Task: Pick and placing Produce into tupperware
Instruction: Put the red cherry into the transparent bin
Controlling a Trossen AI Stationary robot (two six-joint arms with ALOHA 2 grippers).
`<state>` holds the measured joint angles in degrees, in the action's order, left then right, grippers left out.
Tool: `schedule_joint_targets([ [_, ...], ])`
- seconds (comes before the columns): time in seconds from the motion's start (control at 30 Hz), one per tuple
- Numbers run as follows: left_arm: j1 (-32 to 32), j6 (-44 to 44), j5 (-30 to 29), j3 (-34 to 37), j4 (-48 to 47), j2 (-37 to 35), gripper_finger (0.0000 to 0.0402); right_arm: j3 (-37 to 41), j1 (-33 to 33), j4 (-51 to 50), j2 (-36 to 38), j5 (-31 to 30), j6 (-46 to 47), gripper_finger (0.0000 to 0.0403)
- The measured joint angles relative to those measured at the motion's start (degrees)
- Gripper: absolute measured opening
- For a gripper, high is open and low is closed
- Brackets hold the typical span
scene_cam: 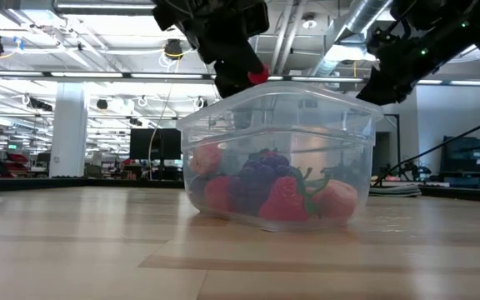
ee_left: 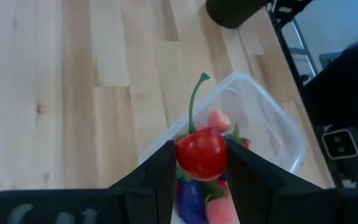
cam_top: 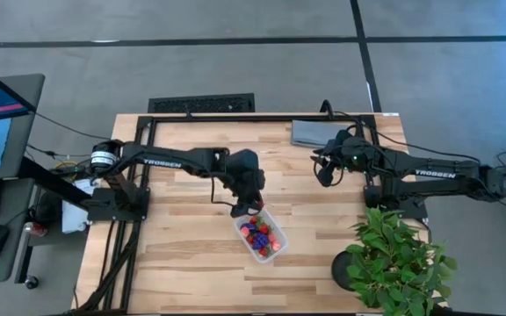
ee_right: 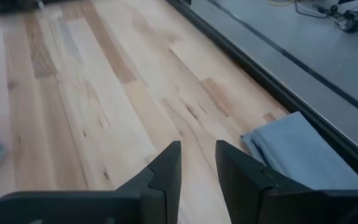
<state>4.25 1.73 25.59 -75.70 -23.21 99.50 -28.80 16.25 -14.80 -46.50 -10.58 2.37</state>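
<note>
One red cherry [ee_left: 202,152] clamped in left jaws above tupperware [ee_left: 272,124]; right jaws seemingly shut, empty.

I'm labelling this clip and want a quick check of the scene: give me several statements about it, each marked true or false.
1. The left hand grips a round red cherry with a green stem. True.
2. That cherry already lies in the clear plastic rectangular container. False: it is held above the container's rim.
3. The container holds several red and purple fruit pieces. True.
4. The right hand holds a strawberry. False: it is shut on nothing, above bare wood near the folded grey cloth.
5. The green leafy potted plant stands beside the left arm. False: it stands at the right arm's side.
</note>
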Motion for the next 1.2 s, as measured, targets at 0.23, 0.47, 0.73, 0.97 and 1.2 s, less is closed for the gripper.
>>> schedule_joint_targets([
  [0.23,-4.64,5.72,-6.41,3.60,3.70,0.00,0.0112,0.00,0.00,-1.71,0.00,0.16,-2.41,0.0122],
  [0.47,-7.30,8.74,-10.65,3.83,4.24,1.40,0.0112,0.00,0.00,-1.64,0.00,0.21,-4.21,0.0122],
  [0.73,-8.67,11.19,-9.35,3.67,6.21,5.93,0.0112,0.00,-0.11,-2.34,0.07,2.02,-3.91,0.0122],
  [0.97,-8.70,11.41,-9.64,3.71,6.36,6.08,0.0122,0.02,-0.09,-3.38,0.07,3.11,-2.41,0.0122],
  [1.2,-8.72,11.54,-9.36,3.60,4.04,6.08,0.0154,0.02,-0.11,-3.20,0.07,3.22,-2.41,0.0122],
])
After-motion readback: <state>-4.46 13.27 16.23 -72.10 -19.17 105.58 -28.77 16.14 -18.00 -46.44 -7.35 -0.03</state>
